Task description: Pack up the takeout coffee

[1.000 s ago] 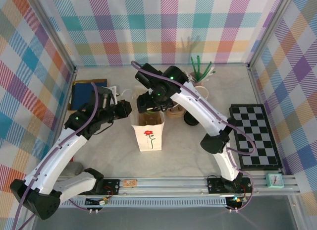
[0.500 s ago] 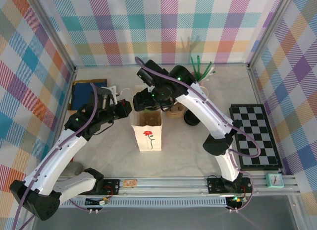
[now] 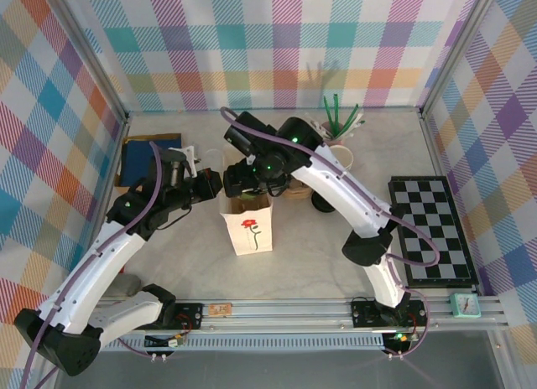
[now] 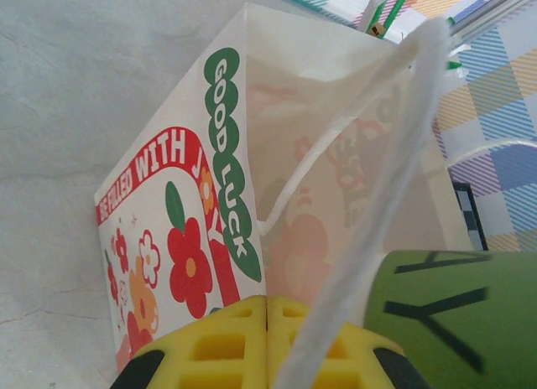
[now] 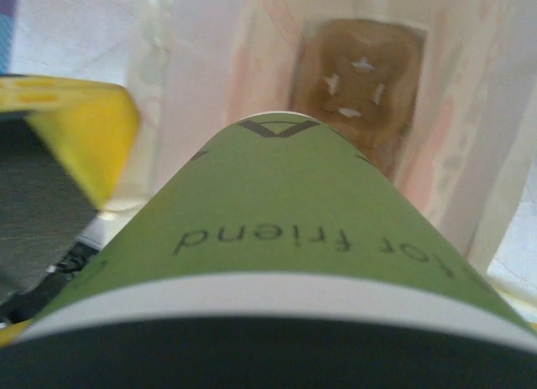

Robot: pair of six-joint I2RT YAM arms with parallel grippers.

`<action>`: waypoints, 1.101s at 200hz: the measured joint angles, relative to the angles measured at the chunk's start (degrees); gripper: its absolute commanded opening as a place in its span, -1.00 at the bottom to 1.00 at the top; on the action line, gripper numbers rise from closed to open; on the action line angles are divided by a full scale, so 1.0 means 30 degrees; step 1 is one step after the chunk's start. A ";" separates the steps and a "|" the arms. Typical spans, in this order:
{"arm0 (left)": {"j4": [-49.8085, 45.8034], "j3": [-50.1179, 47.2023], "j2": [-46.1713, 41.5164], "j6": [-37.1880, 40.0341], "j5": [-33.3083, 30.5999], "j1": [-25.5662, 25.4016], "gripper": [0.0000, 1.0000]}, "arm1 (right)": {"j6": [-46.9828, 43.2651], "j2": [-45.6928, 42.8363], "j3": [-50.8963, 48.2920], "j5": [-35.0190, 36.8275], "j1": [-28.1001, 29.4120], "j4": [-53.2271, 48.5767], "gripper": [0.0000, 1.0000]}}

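The takeout coffee (image 5: pixel 285 213), a green paper cup with a black lid, is held in my right gripper (image 3: pixel 243 178), which is shut on it. The cup hangs tilted over the open mouth of the white paper bag (image 3: pixel 250 230), and past it I see the bag's brown inside bottom (image 5: pixel 361 79). In the left wrist view the green cup (image 4: pixel 453 313) sits at the lower right, beside the flower-printed bag (image 4: pixel 185 238). My left gripper (image 3: pixel 211 184) is at the bag's left rim with its yellow fingers (image 4: pixel 218 339) pressed together. The bag's white handle strap (image 4: pixel 394 154) runs taut across them.
Just right of the bag stands a basket (image 3: pixel 299 186), with a loose black lid (image 3: pixel 323 203) to its right. A chessboard (image 3: pixel 432 230) lies at the right, a blue pad (image 3: pixel 143 158) at the back left, and green straws in a pot (image 3: pixel 340 121) at the back.
My right gripper has moved the cup a little left and nearer, over the bag's opening. The left arm has barely moved.
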 measured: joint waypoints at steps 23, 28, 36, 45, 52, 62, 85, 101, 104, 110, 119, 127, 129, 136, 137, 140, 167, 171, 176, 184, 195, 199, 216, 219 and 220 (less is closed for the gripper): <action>-0.0015 -0.0058 -0.0124 -0.0007 0.0015 0.0000 -1.00 | 0.0248 0.0146 -0.0590 0.0641 0.0124 -0.0117 -0.05; -0.0007 -0.0058 -0.0124 -0.0007 0.0015 0.0000 -1.00 | 0.0306 0.0219 -0.0605 0.0787 0.0124 -0.0117 -0.04; -0.0007 -0.0058 -0.0124 -0.0007 0.0022 0.0000 -1.00 | 0.0350 0.0350 -0.0597 0.1005 0.0124 -0.0117 -0.05; -0.0007 -0.0058 -0.0124 -0.0007 0.0036 0.0000 -1.00 | 0.0372 0.0510 -0.0532 0.1217 0.0117 -0.0117 -0.04; 0.0000 -0.0058 -0.0124 -0.0007 0.0109 0.0000 -1.00 | 0.0372 0.0692 -0.0430 0.1355 0.0073 -0.0117 -0.04; 0.0007 -0.0058 -0.0124 -0.0015 0.0197 0.0000 -1.00 | 0.0364 0.0911 -0.0335 0.1479 0.0044 -0.0117 -0.04; 0.0000 -0.0058 -0.0138 -0.0066 0.0401 0.0000 -1.00 | 0.0357 0.1435 -0.0007 0.1661 -0.0095 -0.0117 -0.05; 0.0007 -0.0058 -0.0182 -0.0080 0.0481 -0.0007 -1.00 | 0.0321 0.1690 0.0430 0.1676 -0.0175 -0.0117 -0.06; 0.0007 -0.0058 -0.0204 -0.0087 0.0503 -0.0007 -1.00 | 0.0306 0.1719 0.0510 0.1661 -0.0168 -0.0117 -0.06; 0.0015 -0.0058 -0.0219 -0.0109 0.0517 -0.0015 -1.00 | 0.0284 0.1741 0.0627 0.1574 -0.0175 -0.0117 -0.07; 0.0029 -0.0058 -0.0240 -0.0153 0.0517 -0.0066 -1.00 | 0.0226 0.1741 0.0765 0.1399 -0.0175 -0.0117 -0.08; 0.0080 -0.0058 -0.0240 -0.0211 0.0510 -0.0153 -1.00 | 0.0211 0.1749 0.0882 0.1297 -0.0175 -0.0117 -0.08; 0.0102 -0.0058 -0.0240 -0.0226 0.0503 -0.0160 -1.00 | 0.0204 0.1756 0.0925 0.1260 -0.0182 -0.0117 -0.08; 0.0146 -0.0058 -0.0240 -0.0291 0.0488 -0.0204 -1.00 | 0.0204 0.1829 0.1144 0.1151 -0.0262 -0.0117 -0.11; 0.0146 -0.0058 -0.0240 -0.0299 0.0481 -0.0211 -1.00 | 0.0204 0.1843 0.1173 0.1129 -0.0270 -0.0117 -0.12; 0.0146 -0.0058 -0.0240 -0.0299 0.0452 -0.0233 -1.00 | 0.0182 0.1894 0.1333 0.1049 -0.0299 -0.0117 -0.13; 0.0233 -0.0044 -0.0080 -0.0525 0.0262 -0.0525 -1.00 | 0.0124 0.2076 0.1894 0.0474 -0.0495 -0.0109 -0.15; 0.0277 -0.0036 -0.0051 -0.0568 0.0204 -0.0576 -1.00 | 0.0117 0.2076 0.1894 0.0459 -0.0525 -0.0117 -0.15; 0.0291 -0.0036 0.0007 -0.0576 0.0124 -0.0634 -1.00 | 0.0073 0.2076 0.1880 0.0401 -0.0554 -0.0109 -0.14; 0.0277 -0.0029 0.0051 -0.0583 0.0007 -0.0663 -1.00 | 0.0073 0.2091 0.1814 0.0313 -0.0597 -0.0109 -0.14; 0.0240 -0.0036 0.0102 -0.0590 -0.0197 -0.0765 -1.00 | 0.0073 0.2157 0.1770 0.0233 -0.0634 -0.0117 -0.12; 0.0211 -0.0029 0.0124 -0.0583 -0.0255 -0.0765 -1.00 | 0.0073 0.2200 0.1770 0.0211 -0.0634 -0.0117 -0.11; 0.0000 -0.0036 0.0189 -0.0590 -0.0590 -0.0780 -1.00 | 0.0080 0.2404 0.1770 0.0262 -0.0612 -0.0109 -0.11; -0.0036 -0.0036 0.0189 -0.0590 -0.0641 -0.0780 -1.00 | 0.0080 0.2433 0.1778 0.0270 -0.0612 -0.0109 -0.10; -0.0044 -0.0036 0.0189 -0.0590 -0.0663 -0.0787 -1.00 | 0.0080 0.2441 0.1770 0.0277 -0.0612 -0.0109 -0.10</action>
